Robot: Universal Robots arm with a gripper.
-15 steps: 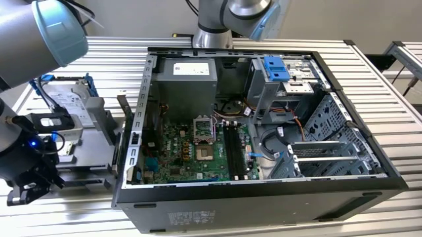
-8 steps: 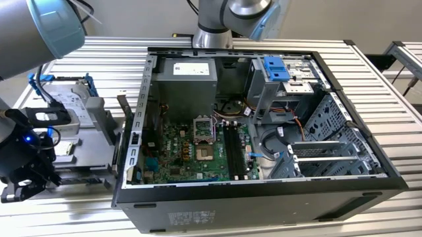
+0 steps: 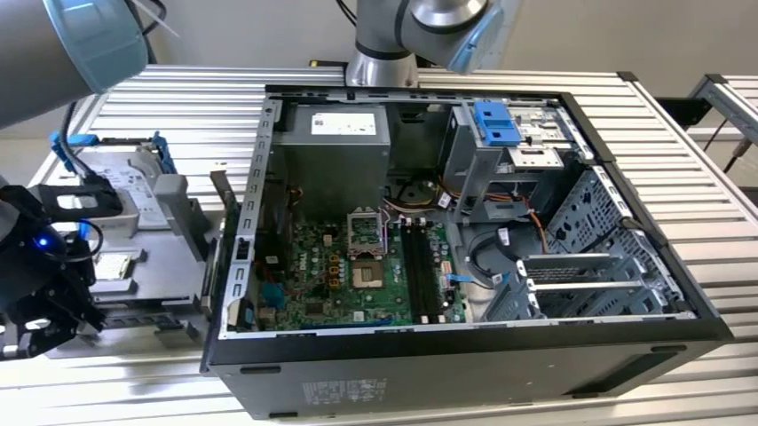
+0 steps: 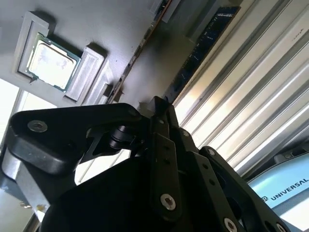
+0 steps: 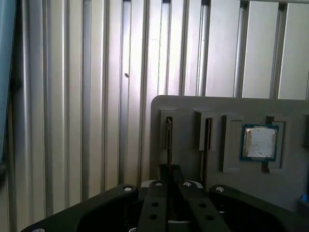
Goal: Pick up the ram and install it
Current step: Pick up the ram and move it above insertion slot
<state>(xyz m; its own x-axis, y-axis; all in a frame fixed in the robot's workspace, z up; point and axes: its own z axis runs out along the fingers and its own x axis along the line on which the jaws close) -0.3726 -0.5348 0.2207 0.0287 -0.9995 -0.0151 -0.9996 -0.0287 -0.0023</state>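
The black gripper [image 5: 169, 170] pinches the long thin blue ram stick [image 5: 169, 137], standing on edge in the grey plastic tray [image 5: 193, 108]; a straight, untilted lift seems best, so it does not bind.

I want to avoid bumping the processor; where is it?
In both wrist views the processor sits in a recess of the gray tray, beside its narrow slots.
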